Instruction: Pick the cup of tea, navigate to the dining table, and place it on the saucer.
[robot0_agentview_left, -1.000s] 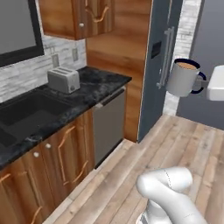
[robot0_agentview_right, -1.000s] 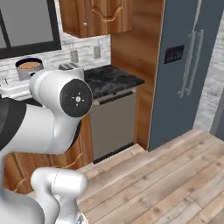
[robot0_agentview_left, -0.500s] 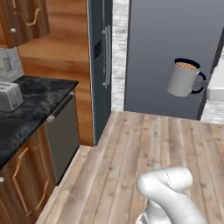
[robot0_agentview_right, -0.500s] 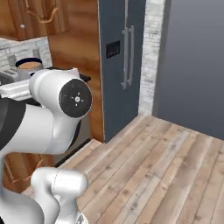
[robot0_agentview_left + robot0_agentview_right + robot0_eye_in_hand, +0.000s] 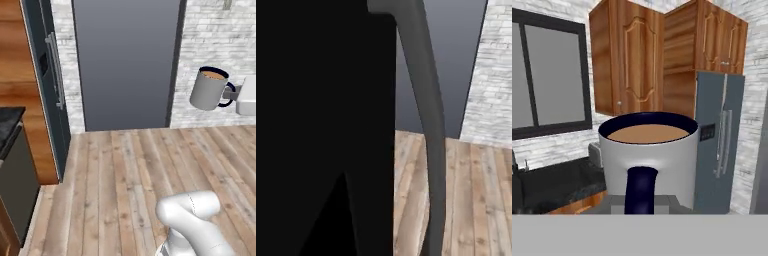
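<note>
The cup of tea (image 5: 209, 89) is a light grey mug with a dark navy rim and handle and brown liquid inside. It hangs high at the right of the left base view, well above the wooden floor. My gripper (image 5: 229, 93) reaches in from the right edge and is shut on the mug's handle. In the hand view the cup of tea (image 5: 649, 160) sits close and upright, with its navy handle (image 5: 640, 190) facing the camera. The dining table and the saucer are out of view.
A tall dark grey panel (image 5: 125, 65) stands straight ahead, with a white brick wall (image 5: 215, 30) to its right. Wooden floor (image 5: 125, 175) lies open in front. A black counter end and dishwasher (image 5: 12, 175) sit at the left. A dark shape (image 5: 331, 125) blocks much of the right base view.
The left base view has swung: the counter, toaster and cabinets slid out to the left and the dark grey panel now fills the middle. The cup stays held in the gripper.
</note>
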